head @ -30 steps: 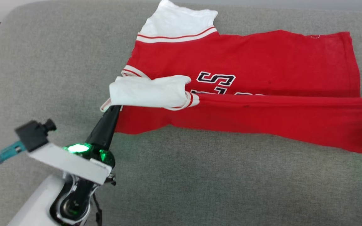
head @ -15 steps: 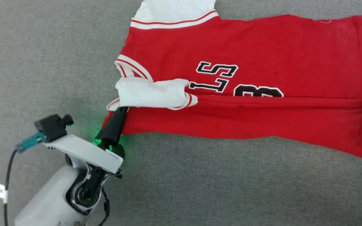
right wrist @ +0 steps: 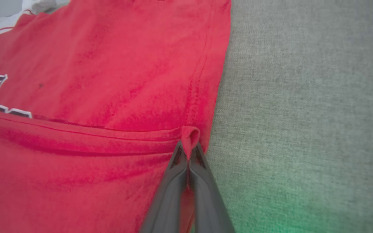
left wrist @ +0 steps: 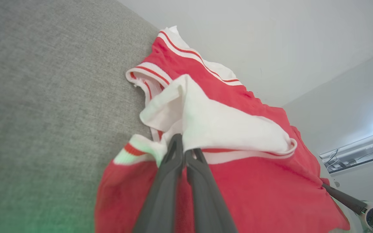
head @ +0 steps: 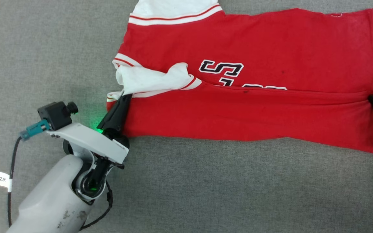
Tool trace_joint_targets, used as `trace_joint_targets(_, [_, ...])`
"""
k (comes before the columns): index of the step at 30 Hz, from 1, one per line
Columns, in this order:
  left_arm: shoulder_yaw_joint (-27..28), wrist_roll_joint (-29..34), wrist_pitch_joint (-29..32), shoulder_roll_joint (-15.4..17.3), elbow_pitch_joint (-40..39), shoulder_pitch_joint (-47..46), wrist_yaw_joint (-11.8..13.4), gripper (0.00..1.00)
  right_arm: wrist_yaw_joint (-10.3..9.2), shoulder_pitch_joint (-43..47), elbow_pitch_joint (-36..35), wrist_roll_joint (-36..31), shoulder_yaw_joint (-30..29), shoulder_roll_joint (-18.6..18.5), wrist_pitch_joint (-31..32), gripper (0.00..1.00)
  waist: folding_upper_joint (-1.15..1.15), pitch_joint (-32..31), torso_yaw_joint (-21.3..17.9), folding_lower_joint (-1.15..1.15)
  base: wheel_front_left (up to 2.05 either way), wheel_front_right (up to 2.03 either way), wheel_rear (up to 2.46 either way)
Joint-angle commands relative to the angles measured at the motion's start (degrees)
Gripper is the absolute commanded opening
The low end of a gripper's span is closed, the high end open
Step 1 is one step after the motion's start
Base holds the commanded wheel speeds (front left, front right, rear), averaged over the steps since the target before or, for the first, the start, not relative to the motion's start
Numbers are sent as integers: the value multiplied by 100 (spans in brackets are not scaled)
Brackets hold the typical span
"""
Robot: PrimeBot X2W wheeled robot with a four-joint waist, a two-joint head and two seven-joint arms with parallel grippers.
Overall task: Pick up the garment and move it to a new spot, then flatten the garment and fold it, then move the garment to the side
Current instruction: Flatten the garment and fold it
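Note:
The garment (head: 270, 48), a red T-shirt with white sleeves and black-and-white lettering, lies spread on a grey fabric surface. Its near long edge is folded up over the body and covers the lower part of the lettering. My left gripper (head: 125, 98) is shut on the folded edge at the sleeve end, just under the crumpled white sleeve (head: 147, 81). In the left wrist view its fingertips (left wrist: 182, 146) pinch cloth under that sleeve. My right gripper (head: 371, 97) is shut on the fold at the hem end. The right wrist view shows its tips (right wrist: 189, 145) clamped on a small red loop of hem.
The grey fabric surface (head: 206, 187) reaches out on all sides of the shirt. My left forearm (head: 53, 200), with its camera and cable, lies over the near left part. A pale wall (left wrist: 270, 38) stands beyond the surface's far edge.
The head camera has tilted down and the picture has shifted. Both grippers kept their hold. Since half a second ago the folded edge lies farther over the lettering and the white sleeve has slumped.

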Motion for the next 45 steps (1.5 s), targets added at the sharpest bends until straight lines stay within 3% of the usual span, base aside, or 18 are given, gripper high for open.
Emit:
trace_joint_targets(1, [-127,-1,30,71,256,169,19,100,-8,24,160,-81,124,44,-85,42,0,-69,10,0,0,0,0])
trace_joint_targets(2, [-153,27,29,124,237,153,22,100,-8,10,170,-91,108,53,-183,77,0,-113,21,0,0,0,0])
trace_joint_targets(3, [-182,41,34,177,183,164,24,100,-8,6,171,-93,95,68,-262,100,0,-159,27,0,0,0,0])
trace_joint_targets(8, [-259,212,23,651,-157,85,18,100,-8,79,32,-100,-31,84,-626,100,0,-427,48,0,0,0,0])
trace_joint_targets(13, [-367,419,536,1450,-560,-45,93,100,-8,167,-238,-128,-223,143,-913,100,0,-661,57,0,0,0,0])
trace_joint_targets(19, [-667,437,2236,2321,-1280,-466,549,100,-8,251,-574,-171,-387,199,-994,100,0,-766,40,0,0,0,0])
trace_joint_targets(24, [-988,346,3812,2656,-1557,-957,887,100,-8,160,-727,-217,-335,270,-933,100,0,-678,-72,0,0,0,0])
trace_joint_targets(32, [-1187,-322,5216,2350,-1364,-1324,1039,100,-8,14,-781,-257,-216,305,-902,100,0,-430,-292,0,0,0,0])
trace_joint_targets(35, [-1097,-644,5302,2207,-1252,-1229,995,100,-8,-14,-769,-251,-196,311,-898,100,0,-369,-379,0,0,0,0])
trace_joint_targets(43, [-1220,-711,5334,2068,-1037,-1030,909,100,-8,5,-752,-234,-219,253,-830,100,0,-315,-460,0,0,0,0])
trace_joint_targets(44, [-1223,-718,5322,2047,-1001,-1023,896,82,-8,9,-759,-211,-177,238,-771,100,0,-317,-463,0,0,0,0])
trace_joint_targets(45, [-1220,-718,5305,2023,-973,-1024,860,53,-8,23,-763,-188,-126,209,-673,100,0,-322,-465,0,0,0,0])
